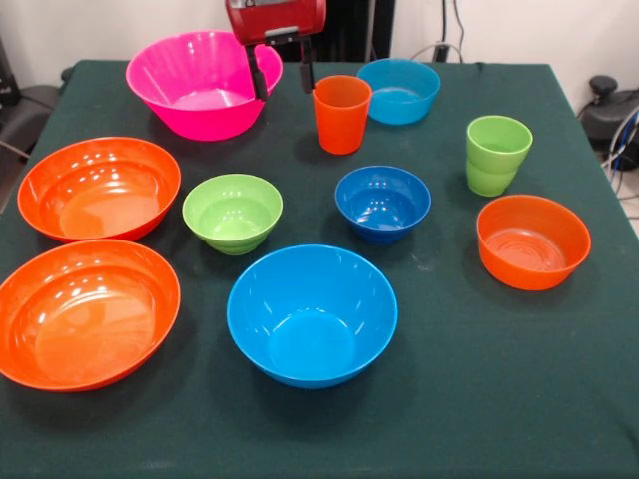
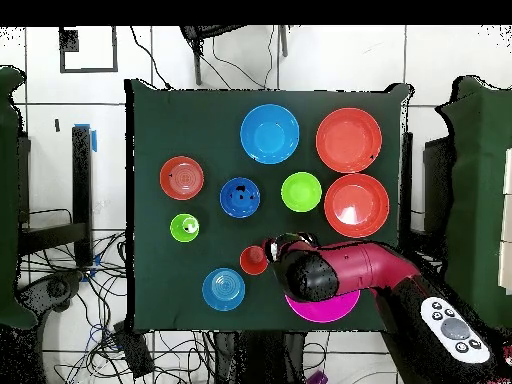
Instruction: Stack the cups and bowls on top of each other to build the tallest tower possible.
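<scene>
My gripper (image 1: pixel 283 74) is open and empty, hanging above the right rim of the large pink bowl (image 1: pixel 200 85), just left of the orange cup (image 1: pixel 341 113). One lime green cup stands at the right. The large blue bowl (image 1: pixel 312 313) is at the front middle, and two large orange bowls (image 1: pixel 98 188) (image 1: pixel 85 311) are at the left. The smaller lime green (image 1: pixel 232 212), dark blue (image 1: pixel 382 203), light blue (image 1: pixel 399 90) and orange (image 1: pixel 532 240) bowls stand apart. No tower shows. In the overhead view my arm (image 2: pixel 330 272) hides most of the pink bowl (image 2: pixel 325 308).
All stands on a dark green tablecloth (image 1: pixel 449 399). Cables and black equipment lie past the table's right edge (image 1: pixel 614 115). In the overhead view the orange cup (image 2: pixel 253 260) sits just left of my arm's head.
</scene>
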Controlling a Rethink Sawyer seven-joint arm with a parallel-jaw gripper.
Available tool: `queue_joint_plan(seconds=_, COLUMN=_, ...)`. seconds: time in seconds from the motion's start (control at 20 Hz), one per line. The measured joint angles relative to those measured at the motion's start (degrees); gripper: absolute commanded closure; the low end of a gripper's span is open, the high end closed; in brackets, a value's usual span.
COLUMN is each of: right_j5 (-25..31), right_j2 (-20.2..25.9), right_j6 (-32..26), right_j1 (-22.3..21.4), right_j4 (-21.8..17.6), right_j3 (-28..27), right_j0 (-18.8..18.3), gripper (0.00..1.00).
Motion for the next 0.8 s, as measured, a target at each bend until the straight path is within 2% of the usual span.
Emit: queue_joint_plan(seconds=0.8, right_j5=0.0, right_j2=-0.1, right_j6=0.0, right_j1=0.0, right_j4=-0.8, right_j3=-0.3, right_j0=-0.2, gripper=0.0)
